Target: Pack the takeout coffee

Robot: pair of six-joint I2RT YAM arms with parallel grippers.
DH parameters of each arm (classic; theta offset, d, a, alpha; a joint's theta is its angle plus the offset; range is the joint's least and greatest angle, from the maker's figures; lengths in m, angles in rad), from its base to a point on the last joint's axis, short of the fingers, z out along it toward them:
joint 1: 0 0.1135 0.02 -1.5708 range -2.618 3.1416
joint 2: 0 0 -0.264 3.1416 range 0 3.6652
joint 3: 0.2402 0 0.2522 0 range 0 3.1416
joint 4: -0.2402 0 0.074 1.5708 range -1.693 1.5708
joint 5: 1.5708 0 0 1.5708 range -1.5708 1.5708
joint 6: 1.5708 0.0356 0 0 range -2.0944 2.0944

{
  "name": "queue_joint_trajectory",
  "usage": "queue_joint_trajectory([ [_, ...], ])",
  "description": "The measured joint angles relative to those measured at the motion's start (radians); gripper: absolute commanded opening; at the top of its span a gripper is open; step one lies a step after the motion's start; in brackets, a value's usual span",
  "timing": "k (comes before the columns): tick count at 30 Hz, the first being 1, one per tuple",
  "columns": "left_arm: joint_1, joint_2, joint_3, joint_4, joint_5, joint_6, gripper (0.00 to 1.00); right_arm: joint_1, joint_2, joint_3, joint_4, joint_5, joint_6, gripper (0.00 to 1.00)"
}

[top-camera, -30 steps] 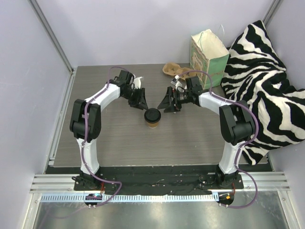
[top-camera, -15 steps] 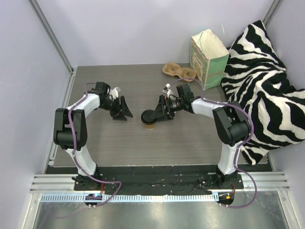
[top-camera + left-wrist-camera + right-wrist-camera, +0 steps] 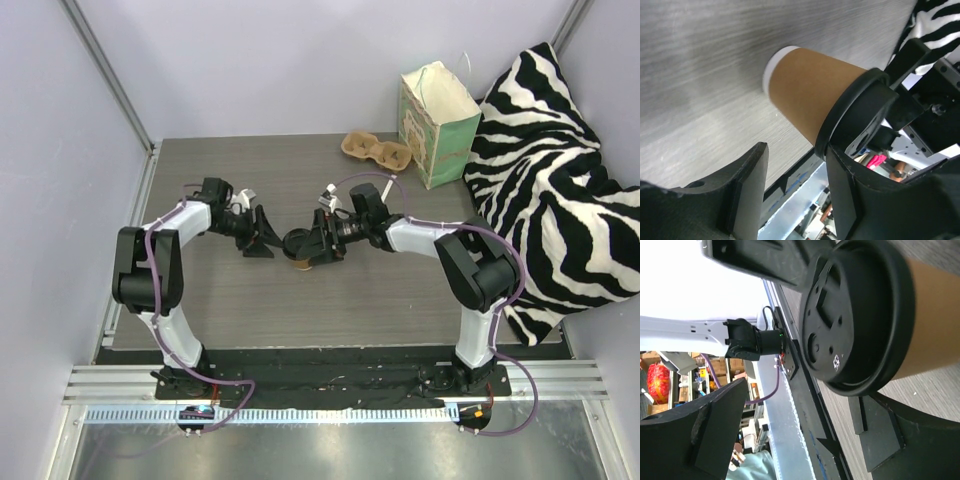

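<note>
the takeout coffee [image 3: 299,248] stands on the table [image 3: 200,295] between the wide-spread fingers of the right hand [image 3: 316,245] at its 3 o'clock; the left hand [image 3: 258,238], parted and empty, sits just beside it at 9 o'clock.

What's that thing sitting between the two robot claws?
The takeout coffee, a brown paper cup with a black lid, sits between the left gripper and the right gripper. The overhead view shows it plainly.
</note>
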Motion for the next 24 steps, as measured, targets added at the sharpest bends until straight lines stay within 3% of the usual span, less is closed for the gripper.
queue_joint_trajectory([
  [10,-0.052,0.093,0.036,0.090,0.034,-0.077,0.46,-0.076,-0.096,-0.018,-0.075,-0.035,-0.038,0.89],
  [18,-0.067,0.079,0.039,0.135,0.034,-0.103,0.45,-0.208,-0.118,-0.026,-0.259,-0.031,-0.159,0.88],
  [24,-0.076,0.042,0.055,0.147,0.036,-0.106,0.45,-0.217,-0.118,-0.031,-0.357,-0.022,-0.233,0.87],
])
